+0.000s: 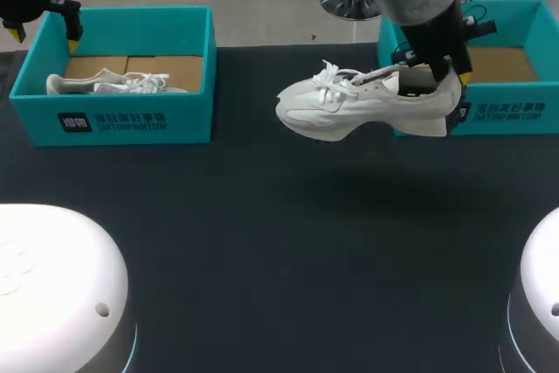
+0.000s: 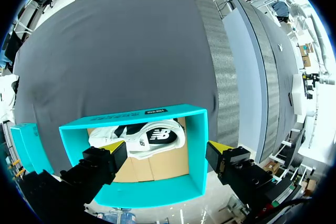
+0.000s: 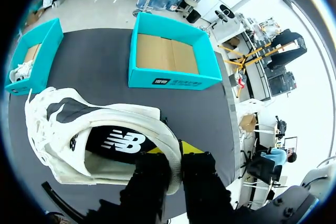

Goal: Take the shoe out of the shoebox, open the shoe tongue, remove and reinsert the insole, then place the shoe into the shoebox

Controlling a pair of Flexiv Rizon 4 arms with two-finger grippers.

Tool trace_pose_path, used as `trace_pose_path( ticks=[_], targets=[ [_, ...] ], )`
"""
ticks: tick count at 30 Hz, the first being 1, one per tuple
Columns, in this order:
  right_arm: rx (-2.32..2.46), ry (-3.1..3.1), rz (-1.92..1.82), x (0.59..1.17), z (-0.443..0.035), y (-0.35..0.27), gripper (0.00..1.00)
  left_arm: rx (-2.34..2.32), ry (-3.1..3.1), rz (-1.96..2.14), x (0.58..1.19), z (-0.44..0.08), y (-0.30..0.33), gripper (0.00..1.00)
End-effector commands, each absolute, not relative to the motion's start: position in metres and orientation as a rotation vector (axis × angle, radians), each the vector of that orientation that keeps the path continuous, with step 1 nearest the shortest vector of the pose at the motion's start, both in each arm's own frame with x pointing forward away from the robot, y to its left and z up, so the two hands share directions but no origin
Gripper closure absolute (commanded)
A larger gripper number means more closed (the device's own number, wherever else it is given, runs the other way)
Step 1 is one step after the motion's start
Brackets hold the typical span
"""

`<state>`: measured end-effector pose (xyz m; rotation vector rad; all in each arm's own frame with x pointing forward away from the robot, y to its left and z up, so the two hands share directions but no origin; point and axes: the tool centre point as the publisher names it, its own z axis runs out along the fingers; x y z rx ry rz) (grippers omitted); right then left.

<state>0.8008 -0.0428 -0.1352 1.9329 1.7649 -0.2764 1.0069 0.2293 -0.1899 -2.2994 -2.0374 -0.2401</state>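
Rounded white housings (image 1: 52, 286) of the arms sat closest, at seven and five o'clock of the head view, with the dark desk (image 1: 279, 242) stretching away between them. At ten o'clock stood the teal left shoebox (image 1: 113, 120), a second shoe (image 1: 113, 85) standing on its sole inside it. The left claw (image 1: 44, 37) hung above the box's far left corner, fingers spread wide with nothing between them. Toward one o'clock the shoe (image 1: 349, 107) of the task was out of its box and off the desk, a soft shadow beneath it. Its long axis ran nine to three, toe and laces toward nine, heel toward three. The right claw (image 1: 437, 72) pinched the heel collar, one finger inside the opening and one against the back outside, so it was closed on the shoe. Just behind the heel, at two o'clock, the right shoebox (image 1: 515, 111) showed only its cardboard floor. By my reading the next move was to set the shoe down on the desk for the tongue, and the right arm alone was placed for that, with the left well apart. Room lay toward six o'clock, over the desk in front of the boxes. The right shoebox's near wall sat close by the heel and would want watching.
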Motion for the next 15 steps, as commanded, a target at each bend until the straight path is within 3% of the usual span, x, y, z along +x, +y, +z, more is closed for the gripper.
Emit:
trace_pose_path(
  ticks=[1, 15],
  targets=[
    [1.935, 1.766, -0.274, 0.802, -0.134, -0.044, 1.00, -2.300, -2.037, -0.244, 1.006, -0.189, 0.230, 0.00],
    [1.808, 1.939, -0.283, 0.738, -0.153, 0.021, 1.00, -2.300, -2.037, -0.244, 1.006, -0.189, 0.230, 0.00]
  ],
)
